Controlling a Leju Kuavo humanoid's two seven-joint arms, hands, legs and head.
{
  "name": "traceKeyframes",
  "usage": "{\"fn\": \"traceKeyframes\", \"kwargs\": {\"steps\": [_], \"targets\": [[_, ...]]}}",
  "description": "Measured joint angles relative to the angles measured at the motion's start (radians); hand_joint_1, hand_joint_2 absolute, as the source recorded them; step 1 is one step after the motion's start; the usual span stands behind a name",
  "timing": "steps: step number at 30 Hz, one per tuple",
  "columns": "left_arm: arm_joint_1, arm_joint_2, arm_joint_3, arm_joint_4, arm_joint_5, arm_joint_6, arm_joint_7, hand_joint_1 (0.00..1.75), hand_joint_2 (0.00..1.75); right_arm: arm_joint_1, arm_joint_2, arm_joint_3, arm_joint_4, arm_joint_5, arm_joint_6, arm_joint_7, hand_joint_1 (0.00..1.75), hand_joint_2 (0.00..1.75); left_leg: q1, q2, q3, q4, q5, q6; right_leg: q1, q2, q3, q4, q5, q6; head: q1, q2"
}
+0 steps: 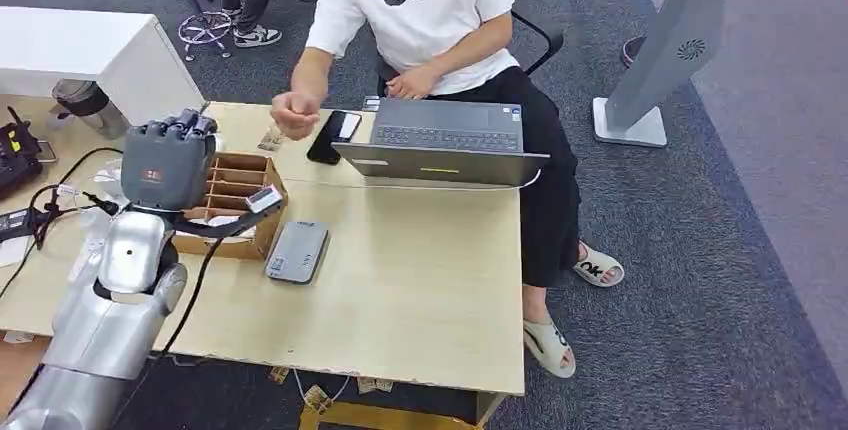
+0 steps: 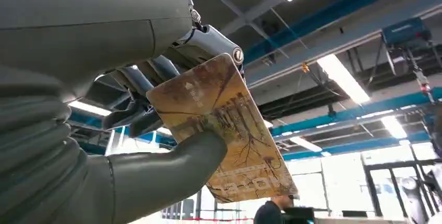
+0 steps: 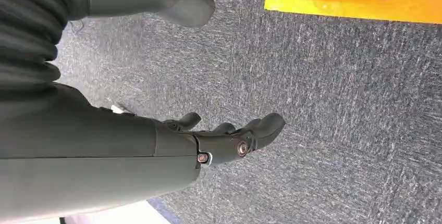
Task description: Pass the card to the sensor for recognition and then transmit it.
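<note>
I see left hand (image 1: 168, 160) pinching card (image 2: 224, 130), thumb hiding card's middle; right hand (image 3: 224, 140) loosely spread, empty.

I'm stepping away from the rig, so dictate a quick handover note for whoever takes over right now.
Left hand holds the card, raised above the cardboard box on the table.
Right hand hangs open over the carpet, holding nothing.
Grey sensor pad lies flat beside the box.
Done: card is in hand.
Left: bring it to the sensor, then pass it on; a person's hand is held out across the table.
</note>
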Motion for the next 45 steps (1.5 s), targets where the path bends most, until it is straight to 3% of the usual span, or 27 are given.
{"fn": "traceKeyframes", "kwargs": {"steps": [11,17,25,45], "targets": [[0.060,-0.093,-0.144,0.059,0.018,-0.005,-0.016,1.75,1.75,-0.001,0.000,0.000,0.000,-0.006,0.003,-0.005,0.00,1.75,0.000,0.000,0.000,0.000,0.000,0.000,0.000,0.000,0.000,0.000,0.000,0.000,0.000,0.000],[0.069,-0.125,-0.182,0.110,0.028,0.001,-0.016,1.75,1.75,-0.001,0.000,0.000,0.000,-0.012,0.003,-0.011,0.00,1.75,0.000,0.000,0.000,0.000,0.000,0.000,0.000,0.000,0.000,0.000,0.000,0.000,0.000,0.000],[0.071,-0.122,-0.188,0.153,-0.023,-0.031,0.056,1.75,1.75,-0.001,0.000,0.000,0.000,-0.018,0.001,-0.012,0.00,1.75,0.000,0.000,-0.001,0.000,0.000,0.000,0.000,0.000,0.000,0.000,0.000,0.000,0.000,0.000],[0.092,-0.095,-0.170,0.269,-0.040,-0.033,0.087,1.75,1.75,0.000,0.000,0.000,0.000,-0.015,0.004,-0.014,0.00,1.75,0.000,-0.001,-0.001,0.000,0.000,0.000,0.000,-0.001,0.000,0.000,0.000,0.000,0.000,0.000]]}}
